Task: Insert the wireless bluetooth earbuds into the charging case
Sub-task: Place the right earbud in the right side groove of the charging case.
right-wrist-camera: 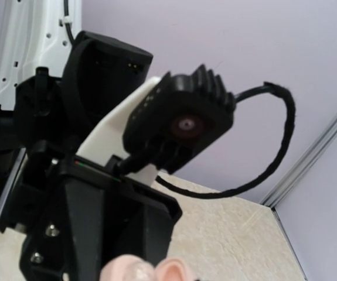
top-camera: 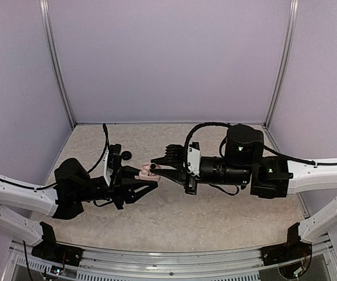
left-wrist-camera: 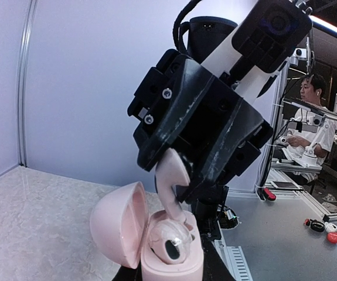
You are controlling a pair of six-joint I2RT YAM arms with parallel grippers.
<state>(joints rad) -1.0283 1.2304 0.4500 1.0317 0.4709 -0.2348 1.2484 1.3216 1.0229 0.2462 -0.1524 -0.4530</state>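
Note:
My left gripper is shut on a pink charging case and holds it above the table with its lid swung open to the left. A pale, almost see-through earbud sits in the case base. My right gripper comes in from the right and is shut on a pink earbud. That earbud's lower end touches the case's right slot. In the right wrist view only blurred pink parts show at the bottom edge. No black earbuds are in view.
A small black round object lies on the beige table behind the left gripper. Lilac walls enclose the table at the back and sides. The two grippers meet mid-table, almost touching.

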